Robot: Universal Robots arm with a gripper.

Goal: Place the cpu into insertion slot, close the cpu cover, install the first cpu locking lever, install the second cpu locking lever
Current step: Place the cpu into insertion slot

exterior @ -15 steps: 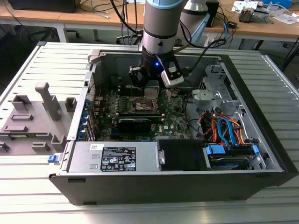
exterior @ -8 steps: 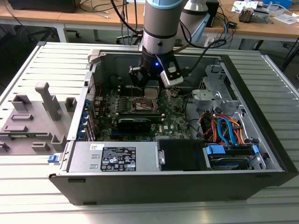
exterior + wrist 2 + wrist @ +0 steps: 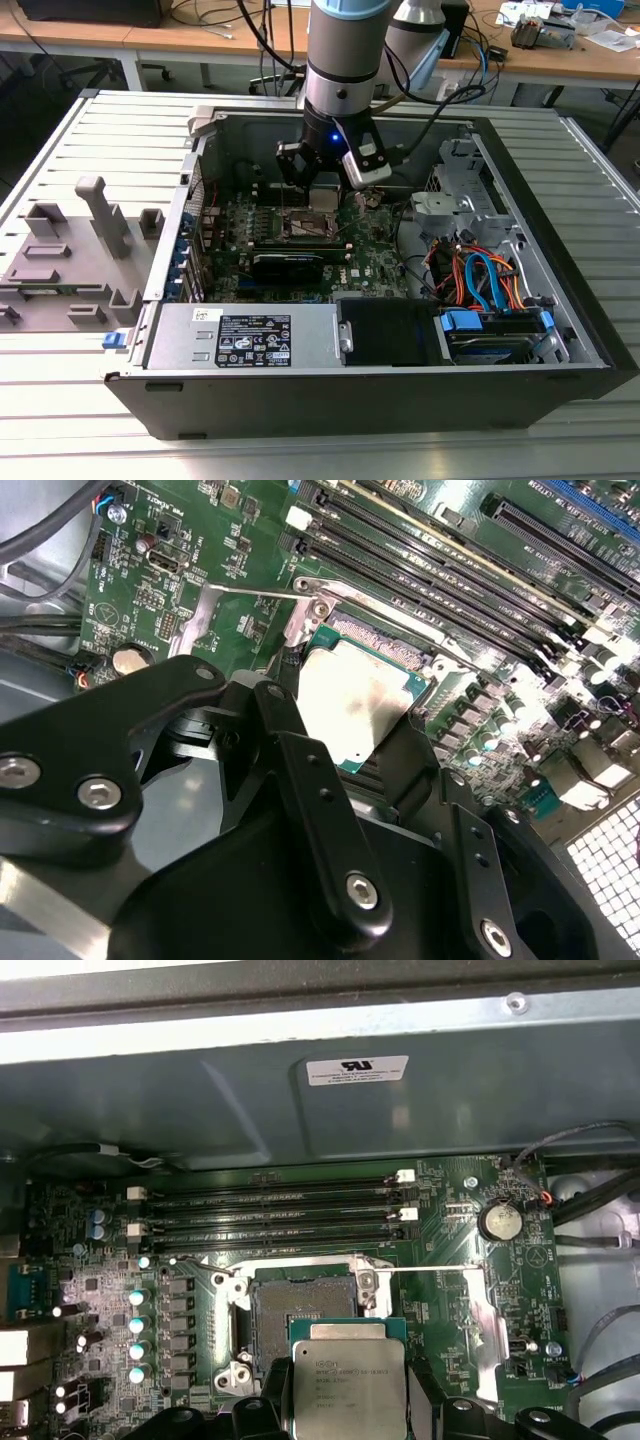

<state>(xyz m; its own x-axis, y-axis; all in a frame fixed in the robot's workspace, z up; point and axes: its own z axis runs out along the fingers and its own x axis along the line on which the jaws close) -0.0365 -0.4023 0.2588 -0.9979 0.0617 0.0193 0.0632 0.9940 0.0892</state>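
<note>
— Where's the cpu (image 3: 348, 1385)?
— Clamped tight in the gripper (image 3: 327, 186), hanging just over the bare slot (image 3: 300, 1305), not seated.
— And the room?
— The open case (image 3: 400, 400) lies on a ribbed metal counter (image 3: 80, 400), with a grey fixture (image 3: 70, 250) beside it. Wooden desks (image 3: 200, 40) strewn with cables line the back.

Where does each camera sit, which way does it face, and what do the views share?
Exterior view: off the arm, above the open computer case, looking down inside; arm and gripper show.
First wrist view: on the arm, facing the motherboard; fingers flank the cpu, near the insertion slot.
Second wrist view: on the arm, looking obliquely past the gripper's black links at the cpu.
Both wrist views share the gripped cpu.
</note>
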